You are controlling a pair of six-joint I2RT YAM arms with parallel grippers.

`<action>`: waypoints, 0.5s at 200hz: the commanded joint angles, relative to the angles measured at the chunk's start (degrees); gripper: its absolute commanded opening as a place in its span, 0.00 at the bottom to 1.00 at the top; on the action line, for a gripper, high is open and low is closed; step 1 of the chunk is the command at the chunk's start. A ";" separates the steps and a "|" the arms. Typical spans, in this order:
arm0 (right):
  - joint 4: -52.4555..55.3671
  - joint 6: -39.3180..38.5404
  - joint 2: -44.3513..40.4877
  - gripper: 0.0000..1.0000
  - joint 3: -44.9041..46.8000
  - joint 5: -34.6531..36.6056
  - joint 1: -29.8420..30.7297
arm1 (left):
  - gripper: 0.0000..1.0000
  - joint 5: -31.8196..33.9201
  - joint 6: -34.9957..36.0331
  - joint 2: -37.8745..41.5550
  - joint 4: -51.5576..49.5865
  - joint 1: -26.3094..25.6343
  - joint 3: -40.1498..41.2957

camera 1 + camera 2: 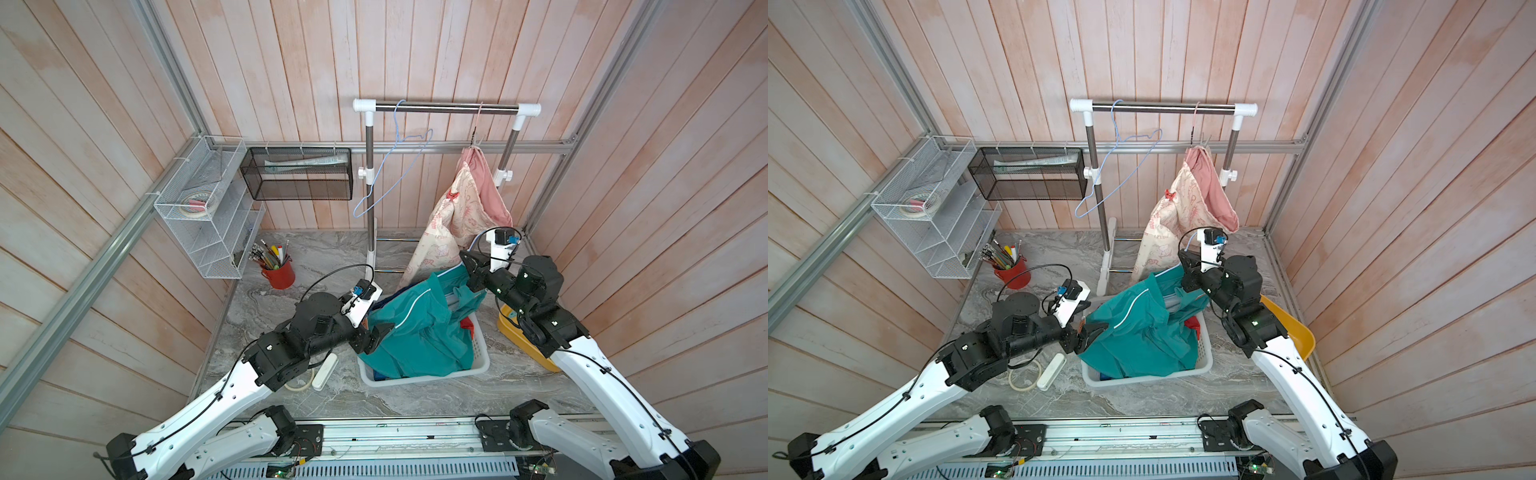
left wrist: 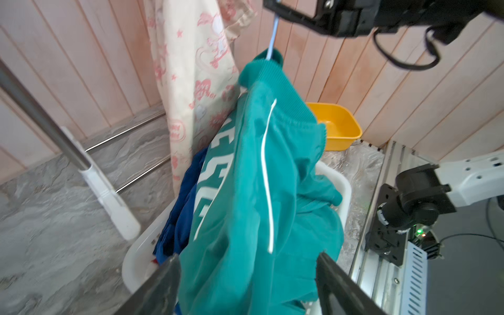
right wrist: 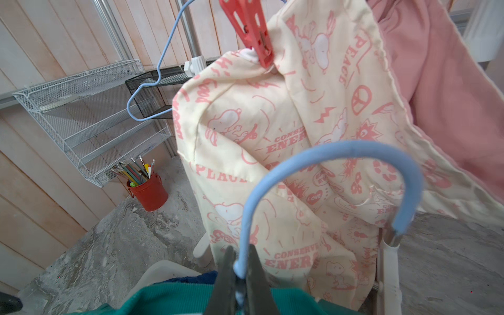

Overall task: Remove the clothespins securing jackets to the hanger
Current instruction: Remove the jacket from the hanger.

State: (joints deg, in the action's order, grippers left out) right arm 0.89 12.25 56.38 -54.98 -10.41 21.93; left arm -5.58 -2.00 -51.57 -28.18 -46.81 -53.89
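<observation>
pale wooden planks close in a grey marbled surface [image 1: 415, 401]. my right fingers [image 3: 252, 275] are pressed together on the neck of a blue hanger [image 3: 327, 152], whose hook arches up in front of my wrist camera. my left fingers [image 2: 155, 289] are spread wide, and the teal jacket [image 2: 245, 177] hangs between them; i cannot tell whether either one touches the cloth. the jacket's collar is up at the hanger i pinch. its lower part sags into the white basket [image 1: 478, 368], over the blue jacket [image 2: 185, 218] lying inside. just behind the basket the cream jacket [image 1: 449, 232] hangs from the rack's rail [image 1: 446, 107], pink lining showing. one coral clothespin [image 3: 251, 32] is clipped high on it, a small red mark in both top views. a bare hanger [image 3: 136, 117] is hooked on the same rail, well apart from the cream jacket. a yellow tub [image 2: 335, 122] sits beside the basket, under my right arm. a red cup [image 1: 278, 274] of pens stands on the far side of the surface, below a white wire shelf [image 1: 203, 208].
</observation>
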 commanded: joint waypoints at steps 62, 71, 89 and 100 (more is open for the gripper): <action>-2.41 1.52 -0.22 0.00 -0.52 -3.50 -2.25 | 0.31 0.22 -1.34 -3.62 -1.76 0.84 1.98; -2.88 1.85 -0.01 0.00 -0.09 -3.56 -2.26 | 0.21 -0.42 -1.55 -3.23 -1.29 0.84 2.03; -3.15 2.29 0.63 0.00 0.53 -2.97 -2.25 | 0.01 0.38 -1.90 -2.85 -1.23 0.87 1.62; -3.48 2.38 0.82 0.00 0.96 -2.74 -2.25 | 0.00 1.49 -2.04 -2.58 -1.59 0.84 1.25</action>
State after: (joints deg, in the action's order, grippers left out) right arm 0.64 13.76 56.62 -54.87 -13.21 20.08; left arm -4.47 -3.57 -55.27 -30.44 -46.17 -52.45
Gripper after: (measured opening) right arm 0.070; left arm 0.041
